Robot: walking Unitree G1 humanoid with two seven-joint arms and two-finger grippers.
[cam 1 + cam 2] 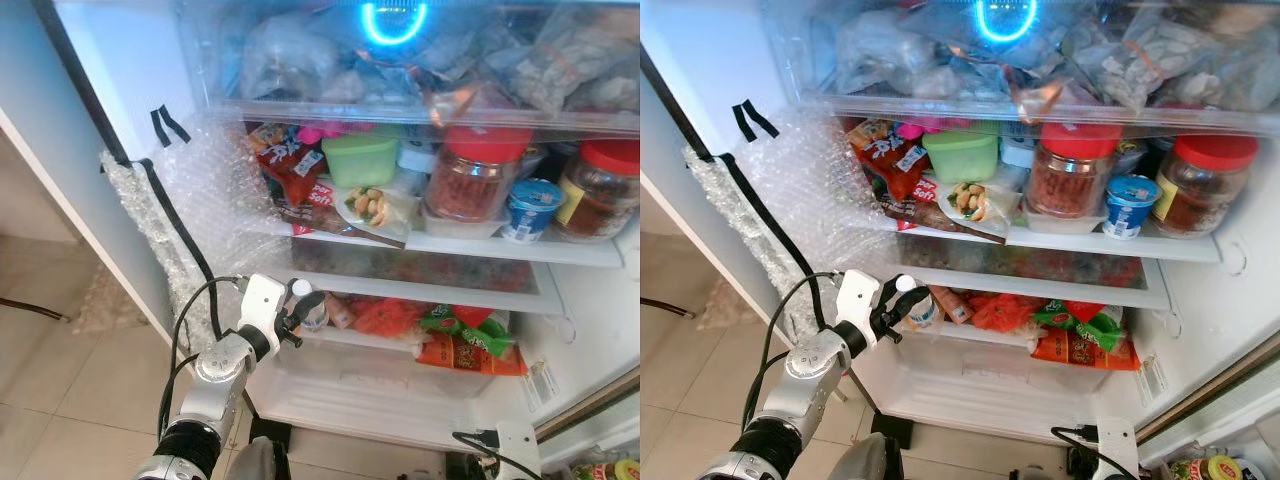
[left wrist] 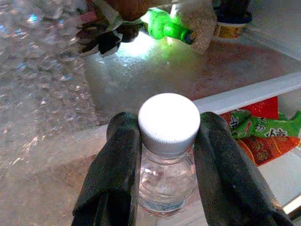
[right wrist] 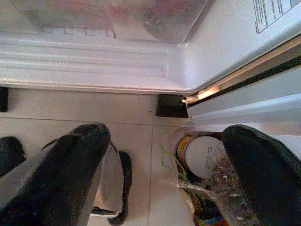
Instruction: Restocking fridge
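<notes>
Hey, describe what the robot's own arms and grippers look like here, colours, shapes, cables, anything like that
The left arm is silver metal with rounded joints, a black band lower down and a white wrist block. Black cables loop beside it. The left gripper has two long, matte black, padded fingers. The right gripper has the same thick black fingers, and a white wrist piece with a black cable.

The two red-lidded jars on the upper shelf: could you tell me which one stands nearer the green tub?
The left red-lidded jar, with reddish contents, is nearer the green tub. The other jar stands at the shelf's right end, beyond the blue cup.
</notes>
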